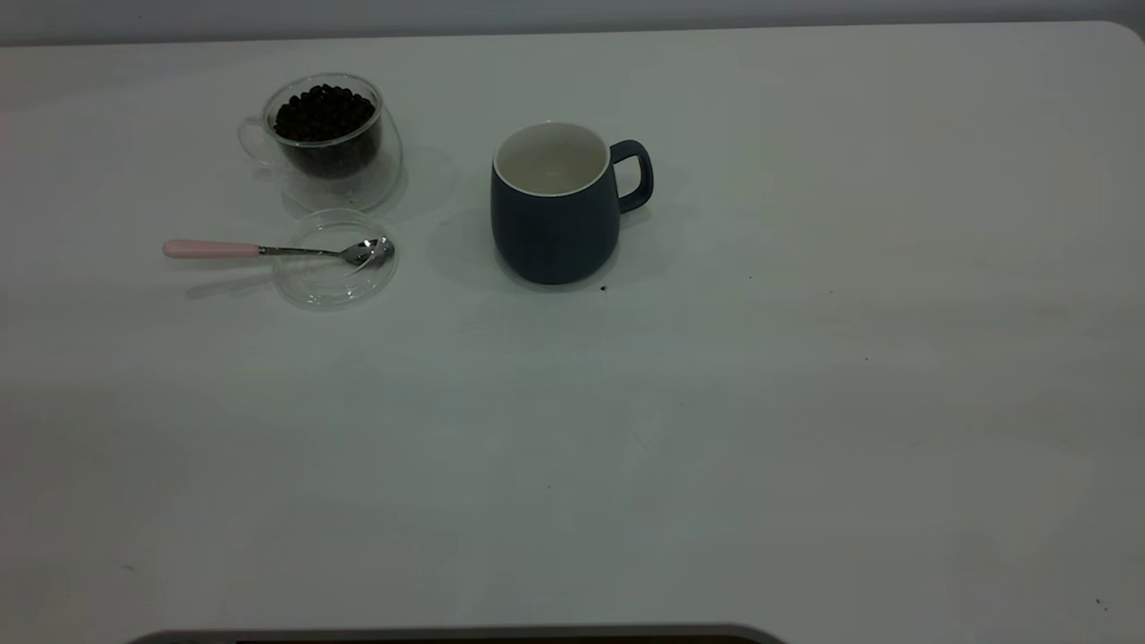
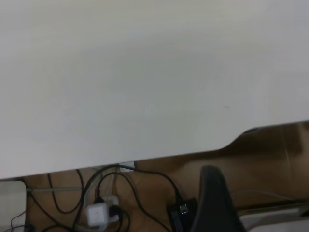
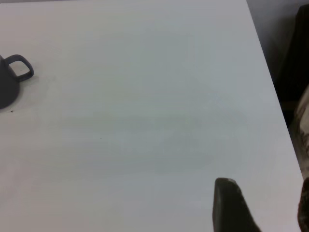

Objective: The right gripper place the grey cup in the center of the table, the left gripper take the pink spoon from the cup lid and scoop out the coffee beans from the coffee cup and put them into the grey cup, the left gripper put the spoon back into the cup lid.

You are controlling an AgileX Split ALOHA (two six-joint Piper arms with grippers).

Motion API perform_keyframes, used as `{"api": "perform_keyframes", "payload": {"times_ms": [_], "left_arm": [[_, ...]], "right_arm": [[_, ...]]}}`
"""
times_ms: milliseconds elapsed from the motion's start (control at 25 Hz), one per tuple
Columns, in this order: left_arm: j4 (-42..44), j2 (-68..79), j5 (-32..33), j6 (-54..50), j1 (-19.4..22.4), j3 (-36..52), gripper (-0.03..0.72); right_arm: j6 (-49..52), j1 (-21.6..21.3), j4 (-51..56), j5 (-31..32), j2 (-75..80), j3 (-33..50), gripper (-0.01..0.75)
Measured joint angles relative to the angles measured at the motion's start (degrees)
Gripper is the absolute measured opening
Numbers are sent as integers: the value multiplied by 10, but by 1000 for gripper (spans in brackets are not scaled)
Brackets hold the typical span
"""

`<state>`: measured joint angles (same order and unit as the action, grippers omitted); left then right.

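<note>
The grey cup [image 1: 555, 210] stands upright near the middle of the table [image 1: 716, 402], white inside, handle to the right; its handle side shows in the right wrist view [image 3: 9, 82]. To its left the clear coffee cup [image 1: 326, 134] holds the coffee beans [image 1: 324, 112]. In front of it lies the cup lid [image 1: 335, 259], with the pink spoon [image 1: 268, 250] resting its bowl in the lid and its handle pointing left. Neither arm appears in the exterior view. My right gripper [image 3: 268, 208] is open over bare table, far from the cup. My left gripper [image 2: 215, 203] hangs beyond the table edge.
A dark speck [image 1: 603, 288] lies by the grey cup's base. Below the table edge in the left wrist view are cables and a white plug block [image 2: 96, 212] on a brown floor. A dark strip [image 1: 447, 637] runs along the table's near edge.
</note>
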<state>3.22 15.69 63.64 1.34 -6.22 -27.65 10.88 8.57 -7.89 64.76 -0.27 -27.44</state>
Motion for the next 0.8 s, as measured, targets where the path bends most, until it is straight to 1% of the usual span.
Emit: {"api": "perform_keyframes", "payload": {"times_ms": [240, 400, 600, 680, 800], "left_arm": [[1, -42, 1, -2, 2, 1, 536], [1, -104, 3, -3, 30, 1, 536], [2, -167, 13, -3, 89, 1, 536], [2, -167, 15, -3, 98, 1, 536], [2, -167, 15, -4, 98, 1, 536]], "right_arm": [[0, 0, 0, 0, 0, 0, 372], [0, 0, 0, 0, 0, 0, 372], [0, 0, 0, 0, 0, 0, 372], [0, 0, 0, 0, 0, 0, 372], [0, 0, 0, 0, 0, 0, 372]]}}
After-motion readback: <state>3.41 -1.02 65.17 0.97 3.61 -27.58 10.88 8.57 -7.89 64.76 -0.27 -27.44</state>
